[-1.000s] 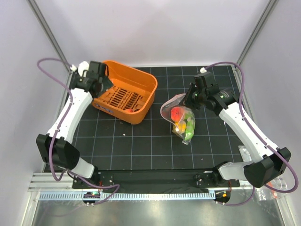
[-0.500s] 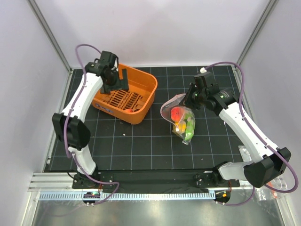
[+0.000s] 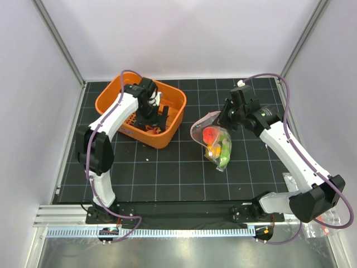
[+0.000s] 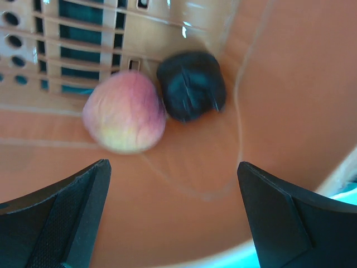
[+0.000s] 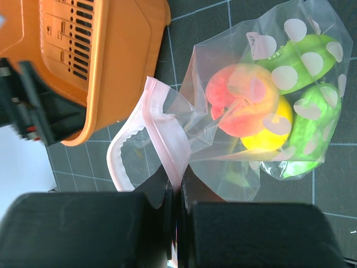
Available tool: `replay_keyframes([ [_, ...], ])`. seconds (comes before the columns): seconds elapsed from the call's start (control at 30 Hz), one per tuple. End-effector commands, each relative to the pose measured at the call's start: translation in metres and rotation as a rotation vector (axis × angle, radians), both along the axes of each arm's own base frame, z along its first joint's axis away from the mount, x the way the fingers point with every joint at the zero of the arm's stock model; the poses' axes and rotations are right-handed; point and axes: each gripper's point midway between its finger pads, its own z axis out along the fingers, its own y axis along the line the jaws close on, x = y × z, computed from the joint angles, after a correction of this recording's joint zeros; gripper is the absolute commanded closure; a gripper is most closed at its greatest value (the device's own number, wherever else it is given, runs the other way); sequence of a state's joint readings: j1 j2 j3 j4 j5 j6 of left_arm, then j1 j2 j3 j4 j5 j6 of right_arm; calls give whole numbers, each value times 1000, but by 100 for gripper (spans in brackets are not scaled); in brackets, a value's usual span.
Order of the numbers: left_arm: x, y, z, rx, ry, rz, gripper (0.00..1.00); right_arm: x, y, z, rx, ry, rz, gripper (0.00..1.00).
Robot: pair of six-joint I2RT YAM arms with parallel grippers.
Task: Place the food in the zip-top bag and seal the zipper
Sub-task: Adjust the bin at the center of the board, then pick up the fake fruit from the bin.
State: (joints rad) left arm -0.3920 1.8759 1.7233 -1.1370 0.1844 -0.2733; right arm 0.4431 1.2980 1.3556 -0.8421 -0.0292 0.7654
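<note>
Inside the orange basket point(image 3: 179, 104), the left gripper point(image 4: 173, 181), swung in from its ten o'clock rim, is hovering spread over the peach ball point(image 4: 124, 119) and purple piece point(image 4: 191, 85). At three o'clock, the right gripper point(image 5: 177, 192) is still pinching the zipper point(image 5: 162, 134) of the zip-top bag point(image 3: 215, 138).

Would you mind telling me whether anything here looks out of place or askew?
Nothing is spilled, but the zipper strip of the bag is buckled into a loop where the right gripper pinches it, and a peach and a dark purple piece lie in the basket, not the bag.
</note>
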Motion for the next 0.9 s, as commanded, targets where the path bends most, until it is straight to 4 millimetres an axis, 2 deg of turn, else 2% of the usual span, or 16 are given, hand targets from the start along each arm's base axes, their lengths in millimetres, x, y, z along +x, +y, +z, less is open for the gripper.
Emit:
replay_keyframes([
  [0.0,-4,-1,-22,6,47,-52,0,1,1,14,30,-46,-4,99],
  [0.3,-6,3,-71,113,84,-92,1,0,0,13,34,-45,-8,99],
  [0.43,-4,-4,-90,101,77,-98,20,0,0,12,35,-46,-8,99],
  [0.47,-2,-4,-92,110,69,-93,27,0,2,13,40,-47,-6,99],
  [0.5,-2,-5,-91,112,60,-93,37,1,2,12,38,-45,-5,99],
  [0.57,6,-6,-79,112,15,-84,50,1,1,12,38,-45,-7,99],
  [0.7,14,-11,-46,79,-57,-76,62,1,1,11,35,-45,-9,99],
  [0.77,15,-15,-17,50,-80,-91,72,1,1,11,34,-44,-7,99],
  [0.8,15,-15,-16,50,-84,-90,73,1,1,11,34,-45,-8,99],
  [0.87,16,-14,3,47,-104,-86,76,2,2,11,37,-47,-7,99],
])
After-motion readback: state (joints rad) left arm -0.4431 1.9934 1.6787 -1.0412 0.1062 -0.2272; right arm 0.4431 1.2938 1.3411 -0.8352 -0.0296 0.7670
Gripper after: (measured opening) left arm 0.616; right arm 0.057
